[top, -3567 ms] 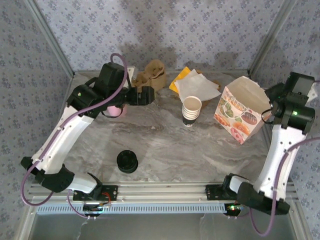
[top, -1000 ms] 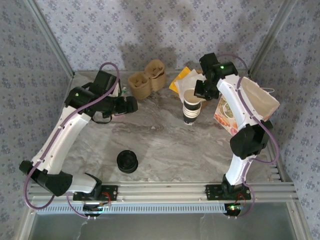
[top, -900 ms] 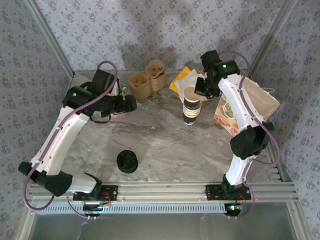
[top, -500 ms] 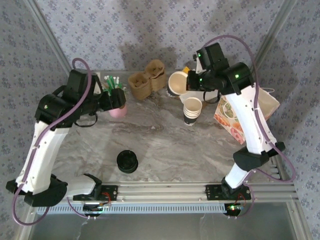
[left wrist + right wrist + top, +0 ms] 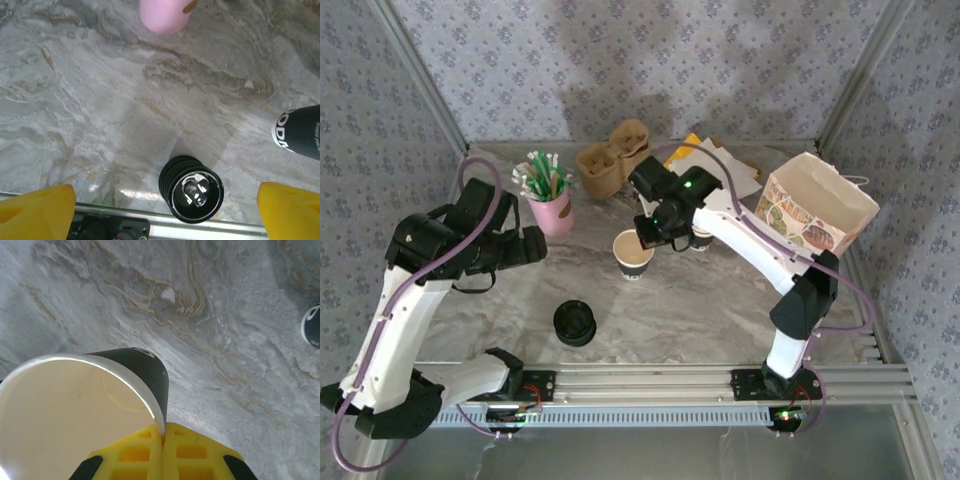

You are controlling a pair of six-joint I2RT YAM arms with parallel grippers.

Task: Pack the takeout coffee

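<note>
From the top, the right gripper (image 5: 645, 236) pinches the rim of the cup (image 5: 633, 257) near the middle of the tabletop (image 5: 720, 300). The cup is cream inside with a dark bottom, and its top is open. It hangs clear of the tabletop. A pile of black lids (image 5: 575, 323) sits at 7 o'clock from the cup, apart from it. A pink cup (image 5: 551, 212) full of sticks stands at 10 o'clock, a brown cup holder (image 5: 613, 162) at 12 o'clock, and a paper bag (image 5: 817, 205) at 2 o'clock. The left gripper (image 5: 528, 247) hangs near the pink cup. From the left wrist, the left gripper (image 5: 165, 200) has its yellow fingers (image 5: 37, 205) spread wide and holds nothing. The black lids (image 5: 191, 188) show between them, the pink cup (image 5: 165, 15) is at 12 o'clock, and the dark side of the cup (image 5: 300, 132) is at 3 o'clock. From the right wrist, the right gripper (image 5: 163, 432) has its yellow fingers (image 5: 135, 455) squeezed tight on the rim of the cup (image 5: 145, 370).
</note>
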